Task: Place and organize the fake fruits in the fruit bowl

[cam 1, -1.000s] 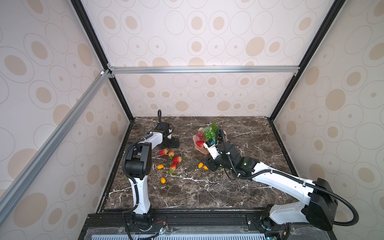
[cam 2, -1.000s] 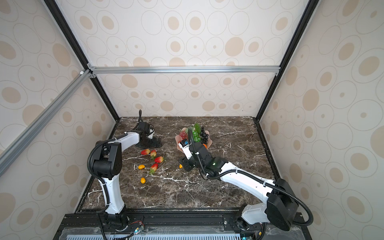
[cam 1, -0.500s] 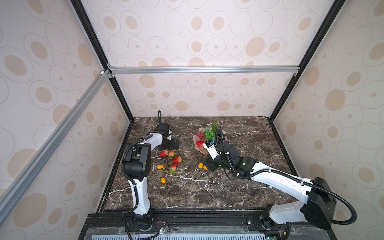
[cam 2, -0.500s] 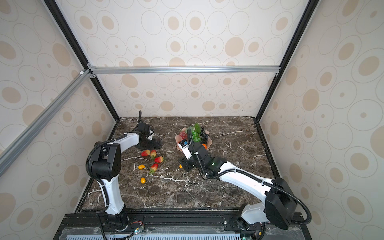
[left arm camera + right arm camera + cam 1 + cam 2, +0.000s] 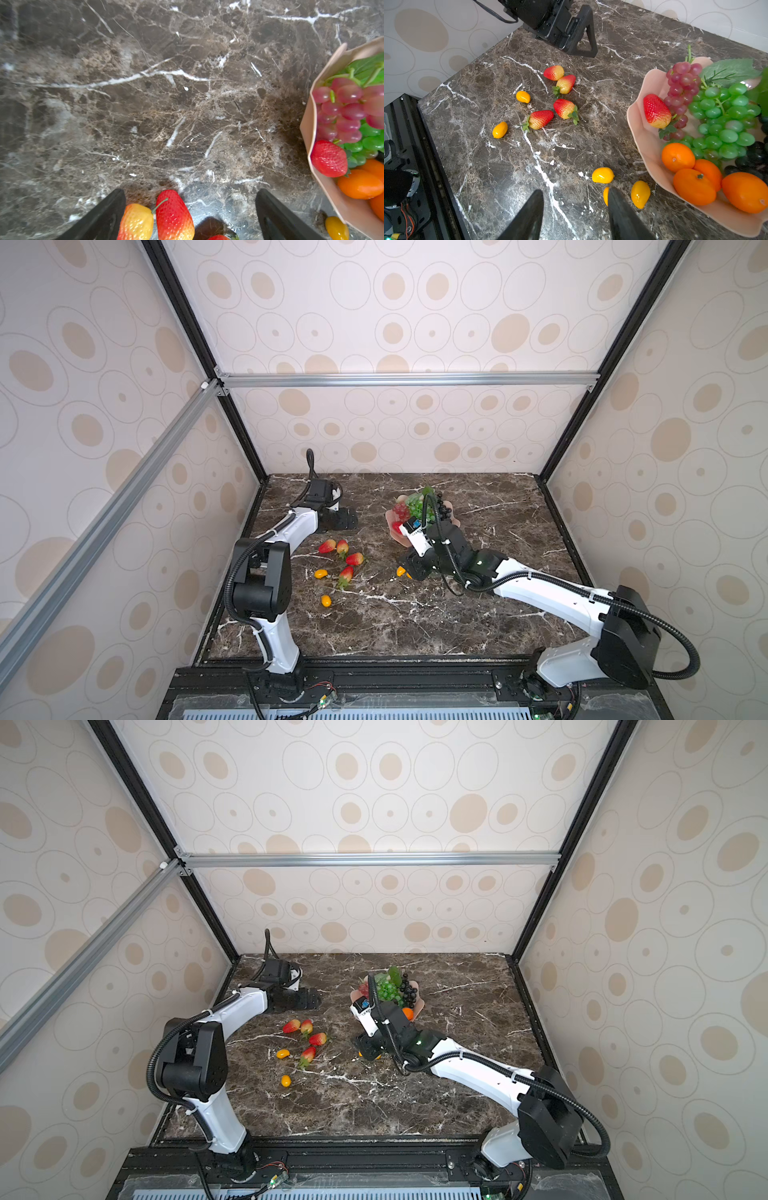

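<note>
The pale pink fruit bowl (image 5: 455,522) (image 5: 636,126) stands at the back middle, holding red grapes (image 5: 681,87), green grapes (image 5: 720,118), a strawberry (image 5: 655,111) and four tangerines (image 5: 678,157). Several strawberries (image 5: 354,559) (image 5: 563,108) and yellow ovals (image 5: 320,573) (image 5: 500,129) lie on the marble left of it. My left gripper (image 5: 341,521) (image 5: 190,196) is open just behind them, with nothing between its fingers. My right gripper (image 5: 409,568) (image 5: 575,192) hangs half open and empty in front of the bowl, beside three ovals (image 5: 602,175).
Patterned walls close in the dark marble table (image 5: 415,614) on three sides. A black rail (image 5: 374,672) runs along its front edge. The right arm (image 5: 540,593) stretches across the right half of the table. Black grapes (image 5: 756,153) fill the bowl's far side.
Both arms have shifted only slightly. Neither gripper has changed its opening, and no fruit has moved.
</note>
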{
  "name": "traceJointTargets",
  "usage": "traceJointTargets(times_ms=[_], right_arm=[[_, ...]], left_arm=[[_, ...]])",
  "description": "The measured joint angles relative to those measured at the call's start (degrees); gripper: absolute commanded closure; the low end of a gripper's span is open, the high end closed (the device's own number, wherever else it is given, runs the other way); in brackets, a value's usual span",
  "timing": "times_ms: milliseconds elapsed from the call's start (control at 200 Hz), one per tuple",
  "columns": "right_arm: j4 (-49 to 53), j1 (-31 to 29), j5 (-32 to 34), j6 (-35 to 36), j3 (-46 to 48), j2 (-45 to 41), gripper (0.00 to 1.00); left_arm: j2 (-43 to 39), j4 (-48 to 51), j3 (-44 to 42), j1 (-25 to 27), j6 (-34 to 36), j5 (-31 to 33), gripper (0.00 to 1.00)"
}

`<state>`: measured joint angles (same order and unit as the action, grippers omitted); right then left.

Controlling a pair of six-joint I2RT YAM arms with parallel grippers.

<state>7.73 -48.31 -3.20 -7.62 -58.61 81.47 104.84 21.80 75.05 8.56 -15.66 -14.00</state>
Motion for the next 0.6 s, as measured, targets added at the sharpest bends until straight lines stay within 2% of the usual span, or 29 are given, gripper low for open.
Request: traceJointTargets(times_ms=[600], right_arm=[[0.02,0.00,0.68,-0.04,0.17,0.00,0.47]], left_arm=[[2.97,3.39,-0.87,5.25,-0.13,3.41,0.02]])
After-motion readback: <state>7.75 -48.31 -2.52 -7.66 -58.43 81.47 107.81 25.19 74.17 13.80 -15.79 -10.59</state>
